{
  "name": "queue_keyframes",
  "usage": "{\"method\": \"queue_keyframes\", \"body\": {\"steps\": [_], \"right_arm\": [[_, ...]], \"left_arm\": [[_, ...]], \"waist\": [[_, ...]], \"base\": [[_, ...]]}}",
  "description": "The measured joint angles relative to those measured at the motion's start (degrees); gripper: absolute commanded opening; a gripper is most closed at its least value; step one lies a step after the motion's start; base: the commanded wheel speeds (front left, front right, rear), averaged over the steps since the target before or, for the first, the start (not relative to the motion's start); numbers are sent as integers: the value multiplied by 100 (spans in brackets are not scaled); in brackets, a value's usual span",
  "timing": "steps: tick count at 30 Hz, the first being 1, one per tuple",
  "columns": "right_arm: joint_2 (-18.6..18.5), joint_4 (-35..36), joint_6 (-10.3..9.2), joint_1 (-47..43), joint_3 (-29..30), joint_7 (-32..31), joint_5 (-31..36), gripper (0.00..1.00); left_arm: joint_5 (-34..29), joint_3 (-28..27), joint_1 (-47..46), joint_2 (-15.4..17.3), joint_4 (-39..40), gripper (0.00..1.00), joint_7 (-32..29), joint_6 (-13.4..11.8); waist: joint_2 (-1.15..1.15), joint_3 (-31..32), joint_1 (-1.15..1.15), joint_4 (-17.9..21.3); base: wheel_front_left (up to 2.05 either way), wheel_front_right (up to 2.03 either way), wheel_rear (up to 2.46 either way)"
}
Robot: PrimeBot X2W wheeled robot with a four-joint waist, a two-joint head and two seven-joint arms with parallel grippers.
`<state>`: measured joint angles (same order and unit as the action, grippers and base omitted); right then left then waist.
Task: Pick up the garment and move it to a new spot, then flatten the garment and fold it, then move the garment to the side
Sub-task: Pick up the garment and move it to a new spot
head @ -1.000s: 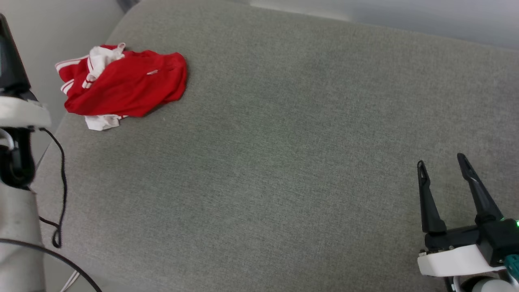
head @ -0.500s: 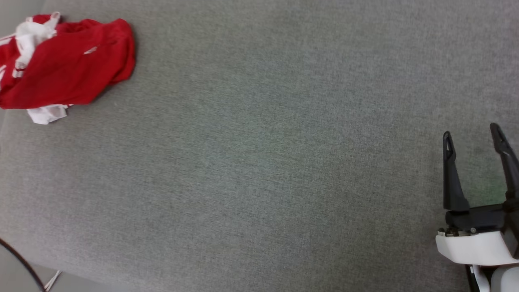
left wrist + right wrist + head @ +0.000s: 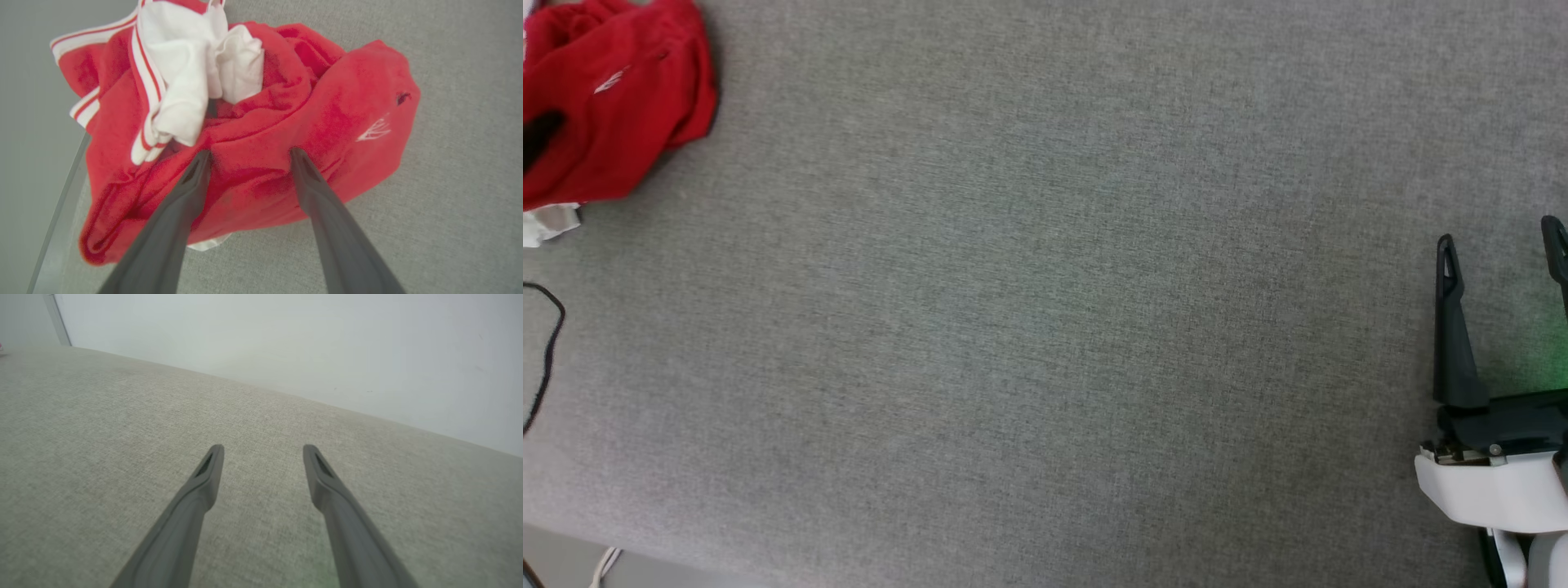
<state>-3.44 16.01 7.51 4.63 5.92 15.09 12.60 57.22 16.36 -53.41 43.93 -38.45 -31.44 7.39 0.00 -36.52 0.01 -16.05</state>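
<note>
1. Swinging of the head camera accounts for most of the change from 1 second ago: the crumpled red jersey T-shirt with white sleeves and striped trim [image 3: 613, 106] looks pushed toward the picture's corner, yet it lies at the same far left corner of the grey cloth-covered desk [image 3: 1054, 327].
2. New over the red cloth is 1 dark fingertip, probably the left claw's; half a second ago none showed there.
3. In the wrist view the left claw [image 3: 250, 152] hangs spread wide just above the T-shirt's red bulk, grasping nothing, with the bunched white sleeve [image 3: 184, 81] beyond its tips.
4. The right claw [image 3: 1499, 233] is also released and empty, over bare cloth near the desk's right edge.
5. Risk: closing here could pinch only the top fold, so the T-shirt trails or slips free when lifted.
6. Risk: the striped hem reaches the desk's left edge, so a downward shove could push the heap off.
7. Risk: the thin black cable [image 3: 547, 343] by that edge may snag the arm.
</note>
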Motion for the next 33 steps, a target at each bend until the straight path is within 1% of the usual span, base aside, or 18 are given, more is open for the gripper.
{"method": "queue_keyframes", "body": {"steps": [4, 8, 9, 11, 12, 15, 18, 26, 27, 33], "right_arm": [[-29, 60, 0, 22, 23, 2, 2, 100], [-38, 77, 0, 40, 18, 7, 3, 100], [-38, 74, 0, 40, 20, 8, 2, 100], [-37, 52, 0, 40, 24, 8, 3, 100], [-36, 32, 0, 40, 24, 8, 2, 100], [-34, -38, -1, 39, -10, 7, 1, 100], [-26, -111, -1, 38, -57, 2, -1, 100], [11, -321, 0, 36, -235, 1, -152, 100], [29, -424, 0, 36, -345, 0, -209, 100], [45, -578, 0, 34, -431, 0, -431, 100]], "left_arm": [[439, 222, 50, -75, -155, 100, -307, 0], [673, 427, 132, -108, -257, 100, -393, 0], [692, 490, 134, -98, -279, 65, -390, 0], [705, 590, 133, -105, -314, 13, -322, 0], [719, 639, 133, -110, -337, 0, -308, 0], [755, 788, 133, -102, -378, 0, -155, 0], [678, 960, 120, -5, -355, 0, 55, 1], [465, 1277, -312, 521, 119, 0, 669, 1], [401, 1360, -572, 671, 355, 0, 851, 1], [137, 1770, -1032, 976, 954, 0, 957, 0]], "waist": [[0, -140, 0, 59], [0, -207, 0, 115], [0, -208, 0, 123], [0, -191, -1, 123], [0, -174, -1, 122], [0, -95, 0, 117], [0, 31, 0, 111], [0, 555, -1, 95], [0, 786, -1, 106], [0, 1245, -1, 219]], "base": [[0, 0, 0], [0, 0, 0], [0, 0, 0], [0, 0, 0], [0, 0, 0], [0, 0, 0], [0, 0, 0], [0, 0, 0], [0, 0, 0], [0, 0, 0]]}}
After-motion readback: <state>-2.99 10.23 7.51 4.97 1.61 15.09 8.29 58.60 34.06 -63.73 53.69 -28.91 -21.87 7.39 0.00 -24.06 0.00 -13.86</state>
